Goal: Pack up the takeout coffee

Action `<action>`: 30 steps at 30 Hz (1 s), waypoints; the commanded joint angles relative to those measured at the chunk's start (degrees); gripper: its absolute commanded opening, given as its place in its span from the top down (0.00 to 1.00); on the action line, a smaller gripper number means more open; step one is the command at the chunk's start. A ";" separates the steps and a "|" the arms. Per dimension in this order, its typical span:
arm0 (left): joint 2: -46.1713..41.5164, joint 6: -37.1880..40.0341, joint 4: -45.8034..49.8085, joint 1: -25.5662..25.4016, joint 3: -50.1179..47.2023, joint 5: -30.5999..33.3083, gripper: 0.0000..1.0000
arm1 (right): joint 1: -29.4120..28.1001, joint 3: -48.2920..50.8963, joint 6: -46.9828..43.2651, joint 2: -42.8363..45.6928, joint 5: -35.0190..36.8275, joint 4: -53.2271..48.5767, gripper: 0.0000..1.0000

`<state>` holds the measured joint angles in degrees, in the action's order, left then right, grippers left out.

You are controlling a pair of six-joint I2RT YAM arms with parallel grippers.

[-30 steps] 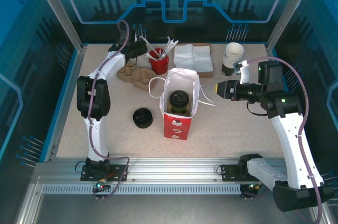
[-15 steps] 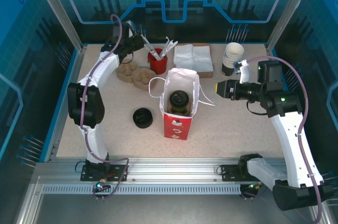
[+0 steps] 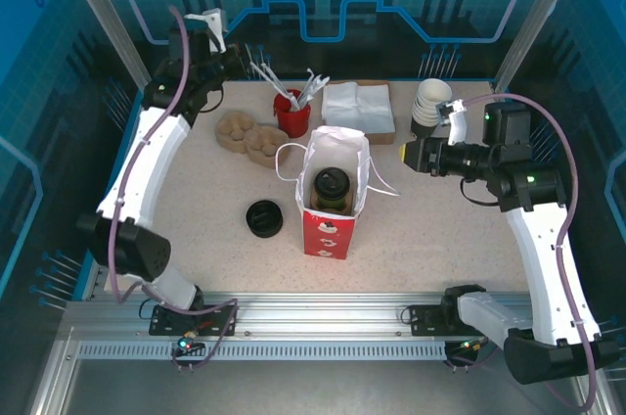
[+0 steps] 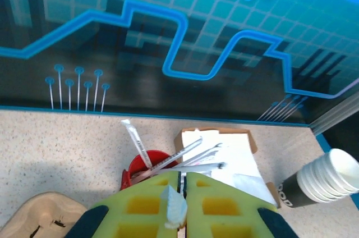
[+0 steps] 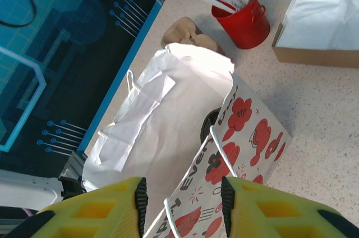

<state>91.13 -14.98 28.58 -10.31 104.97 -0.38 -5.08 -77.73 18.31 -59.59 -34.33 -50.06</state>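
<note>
Two claws, two states. Your left claw (image 4: 183, 184) hangs high near the back wall, its yellow pads pressed together with a white paper-wrapped stirrer pinched at the seam. Your right claw (image 3: 405, 158) stands open just right of the paper bag (image 3: 331, 202) and grips nothing. In its wrist view the bag's rim and string handle lie in line with the gap between the spread fingers; you cannot tell whether they touch.

The takeout coffee (image 3: 332, 190) sits upright inside the bag, black lid up, mid-table (image 3: 440, 239). A stack of black lids (image 3: 263, 218) lies left of the bag. A red cup (image 3: 293, 114) of stirrers, a pulp carrier (image 3: 245, 136), napkins (image 3: 358, 105) and stacked cups (image 3: 430, 107) line the back.
</note>
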 commanded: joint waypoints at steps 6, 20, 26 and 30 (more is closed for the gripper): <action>-11.41 6.70 14.01 -7.71 9.71 2.51 0.90 | 2.70 -4.08 -0.14 -1.76 2.18 1.54 0.57; -19.93 9.38 25.79 -28.00 9.75 0.38 0.94 | 3.29 -8.00 3.70 -11.02 9.63 3.75 0.57; -19.94 10.56 26.11 -33.80 4.01 1.43 0.94 | 2.22 -10.49 4.89 -16.45 12.59 5.24 0.57; -20.70 10.24 23.48 -35.46 -1.80 0.97 0.94 | 0.48 -12.89 6.45 -20.06 17.21 5.12 0.57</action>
<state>71.18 -5.80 52.71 -44.80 106.13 0.60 -3.27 -87.90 23.11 -78.24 -20.95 -46.19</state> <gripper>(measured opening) 0.071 0.428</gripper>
